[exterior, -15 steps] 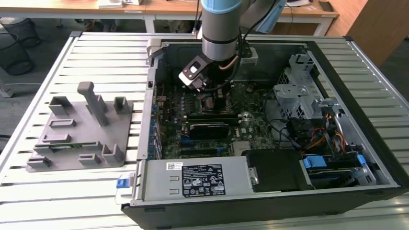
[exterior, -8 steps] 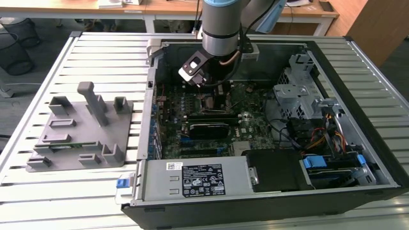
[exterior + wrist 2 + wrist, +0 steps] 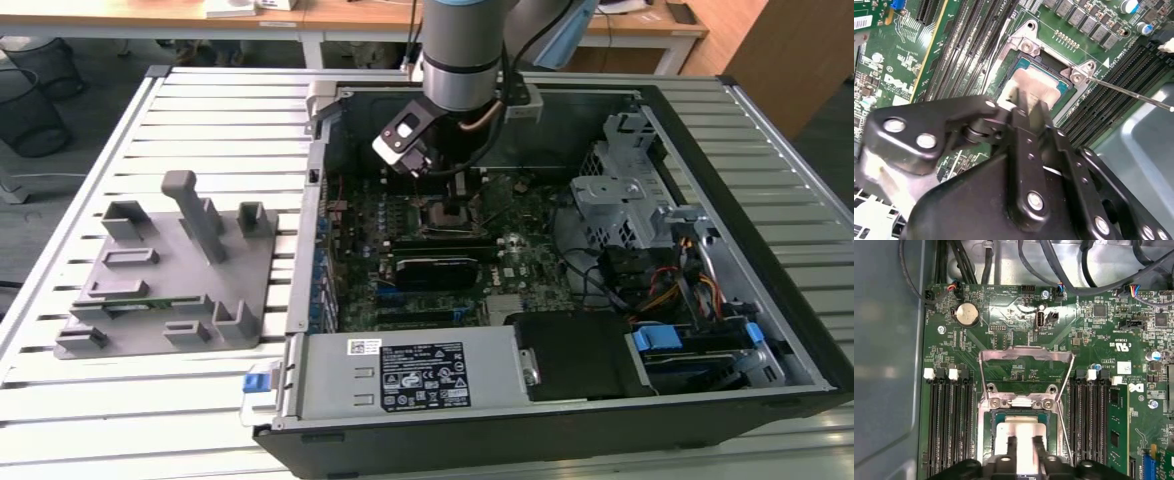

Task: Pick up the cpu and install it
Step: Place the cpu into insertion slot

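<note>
One arm (image 3: 461, 50) points straight down, gripper (image 3: 1025, 441) over the cpu (image 3: 1021, 429).

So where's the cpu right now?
In the first wrist view the cpu sits in the open socket, between the memory slots, beneath the pincer.

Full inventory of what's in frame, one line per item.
flat square silver cpu: one, silver with a green rim, lying in the motherboard socket
hinged metal load plate: one, silver, swung open beside the socket
motherboard: one, green, inside the case
coin cell battery: one, silver, on the motherboard
open computer case: one, black, on the table
power supply box: one, silver-grey, inside the case
moulded parts fixture: one, grey, on the table at the exterior view's left
slatted metal table: one, pale grey
wire mesh bins: two, black, beyond the table
robot arm: one, grey, reaching into the case
gripper: one, black, directly over the cpu
</note>
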